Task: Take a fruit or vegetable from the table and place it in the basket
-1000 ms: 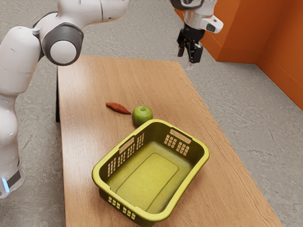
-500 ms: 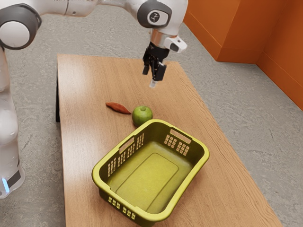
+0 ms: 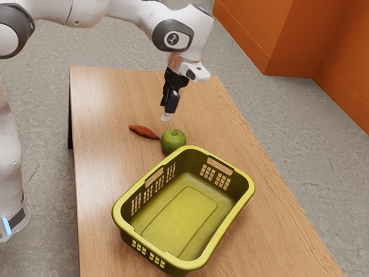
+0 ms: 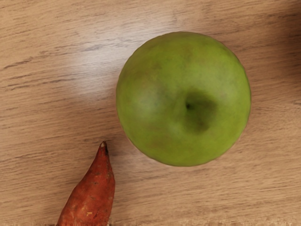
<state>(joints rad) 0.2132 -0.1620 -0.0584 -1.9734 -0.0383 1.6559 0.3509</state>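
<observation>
My tool (image 3: pixel 166 117) hangs above the worktop (image 3: pixel 109 173), over the green apple (image 3: pixel 173 142) and near the sweet potato (image 3: pixel 143 131), with both pieces of produce resting on the wood outside the basket (image 3: pixel 179 216). Whether the tool stands apart or together, I can't make out. The job is, in my judgement, at its approach: the apple, the likely pick, lies near one end of the basket, and the lowering, the grasp, the lift, the carry and the release all remain. The apple is round and smooth-skinned, mottled in places, its stem set in a dark hollow. The sweet potato, reddish and flecked, tapers to a point close to the apple but apart from it. The yellow-green basket has rounded corners, a thick rim and walls pierced by small openings; fine dark grain streaks the pale brown worktop.
</observation>
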